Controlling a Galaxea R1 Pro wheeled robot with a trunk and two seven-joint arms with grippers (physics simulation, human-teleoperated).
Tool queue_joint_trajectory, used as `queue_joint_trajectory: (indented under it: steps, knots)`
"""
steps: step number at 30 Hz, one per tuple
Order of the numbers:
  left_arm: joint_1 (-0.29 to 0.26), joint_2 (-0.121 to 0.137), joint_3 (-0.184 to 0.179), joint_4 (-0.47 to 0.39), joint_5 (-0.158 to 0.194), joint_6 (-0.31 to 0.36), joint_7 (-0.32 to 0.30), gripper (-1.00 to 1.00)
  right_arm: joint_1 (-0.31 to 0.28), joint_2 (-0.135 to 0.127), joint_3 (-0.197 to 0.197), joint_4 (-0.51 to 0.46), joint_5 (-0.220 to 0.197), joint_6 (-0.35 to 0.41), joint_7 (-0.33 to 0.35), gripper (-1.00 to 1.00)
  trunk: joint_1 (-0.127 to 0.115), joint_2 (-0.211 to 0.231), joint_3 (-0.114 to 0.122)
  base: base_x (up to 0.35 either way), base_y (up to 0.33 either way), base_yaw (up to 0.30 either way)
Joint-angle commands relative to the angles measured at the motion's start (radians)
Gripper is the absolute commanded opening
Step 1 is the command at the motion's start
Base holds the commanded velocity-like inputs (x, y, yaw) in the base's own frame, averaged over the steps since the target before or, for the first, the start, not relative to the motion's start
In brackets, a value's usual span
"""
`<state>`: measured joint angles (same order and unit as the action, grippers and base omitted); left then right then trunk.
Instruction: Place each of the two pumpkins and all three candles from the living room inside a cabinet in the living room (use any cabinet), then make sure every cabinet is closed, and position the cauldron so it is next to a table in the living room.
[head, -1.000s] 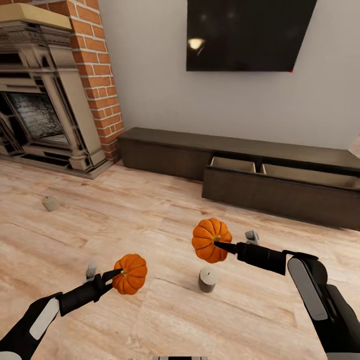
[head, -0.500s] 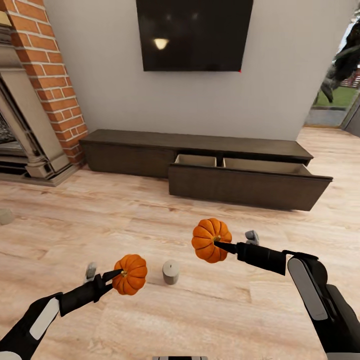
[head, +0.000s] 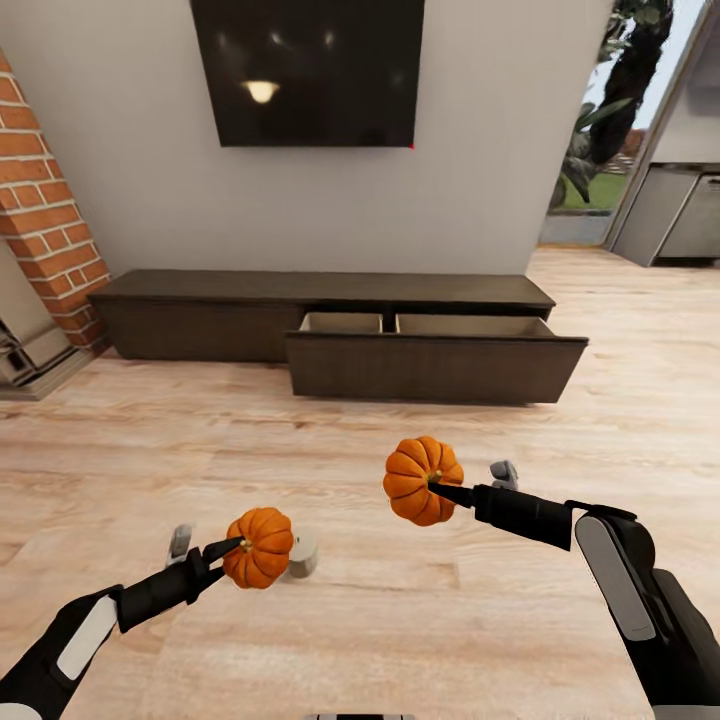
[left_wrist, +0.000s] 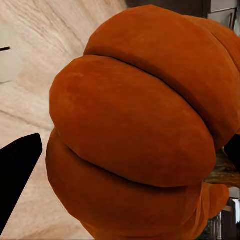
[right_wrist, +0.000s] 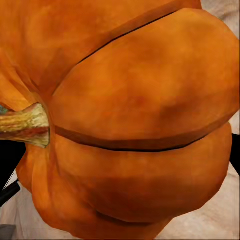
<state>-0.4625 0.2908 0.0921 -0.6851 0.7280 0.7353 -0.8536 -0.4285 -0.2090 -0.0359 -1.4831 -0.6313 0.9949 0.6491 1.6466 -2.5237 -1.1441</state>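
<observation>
From the head view, we are carrying both pumpkins toward the cabinet (head: 320, 300) — the transport step, as we judge it, with the placing not yet done. Our left gripper (head: 232, 548) is closing on the left pumpkin (head: 260, 547) at its stem end and holding it clear of the floor (head: 130, 440), low and close to the body, the forearm reaching forward and a little inward. Our right gripper (head: 440, 490) is pinching the right pumpkin (head: 422, 480) the same way, held higher and further forward, the arm bent at the elbow and pointing inward. One candle (head: 303, 555) is standing on the floor just beside and behind the left pumpkin. The cabinet's drawer (head: 430, 365) is standing pulled out, its pale inside open to us, well ahead of both arms and below the dark wall screen (head: 308, 70). The next move, we think, calls for rolling closer and lifting each pumpkin over the drawer front before letting go; the candles and the closing are still to come.

From the left wrist view, we are looking straight at the left pumpkin (left_wrist: 135, 130) — its ribbed orange flank is sitting between the dark fingers (left_wrist: 17, 170), gripped firmly.

From the right wrist view, we are seeing the right pumpkin (right_wrist: 135, 120) close up, its short stem (right_wrist: 25, 124) pointing back toward the gripper, the jaws shut on it.
</observation>
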Motion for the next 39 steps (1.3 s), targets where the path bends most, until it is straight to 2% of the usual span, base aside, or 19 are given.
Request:
queue_joint_trajectory:
  steps: [1, 9, 14, 21, 33, 39]
  knots:
    - [0.0, 0.0, 0.001, -0.001, 0.007, 0.009, -0.001, -1.0, -0.001, 0.0, -0.001, 0.0, -0.009, 0.008, 0.004, -1.0, -0.001, 0.0, 0.003, 0.0, 0.0, -0.288]
    - [-0.001, -0.002, 0.002, -0.001, 0.007, 0.009, 0.003, -1.0, -0.001, 0.0, -0.001, 0.0, -0.01, 0.008, 0.004, -1.0, -0.004, 0.002, 0.034, 0.0, 0.0, -0.123]
    - [0.0, -0.002, 0.002, -0.001, 0.007, 0.008, 0.004, -1.0, -0.001, 0.0, -0.001, 0.0, -0.009, 0.008, 0.004, -1.0, -0.004, 0.002, 0.035, 0.0, 0.0, -0.026]
    - [0.0, -0.005, 0.002, -0.001, 0.0, 0.007, 0.007, -1.0, -0.001, 0.0, -0.001, 0.0, -0.009, 0.008, 0.004, -1.0, -0.004, 0.002, 0.039, -0.121, -0.109, -0.187]
    - [0.0, -0.005, 0.002, -0.001, -0.002, 0.007, 0.008, -1.0, -0.001, 0.0, -0.001, -0.001, -0.01, 0.008, 0.004, -1.0, -0.004, 0.002, 0.04, -0.099, -0.279, -0.038]
    - [0.0, -0.005, 0.002, -0.001, -0.003, 0.007, 0.008, -1.0, -0.001, 0.0, -0.001, 0.0, -0.011, 0.008, 0.004, -1.0, -0.004, 0.002, 0.04, -0.002, -0.321, -0.199]
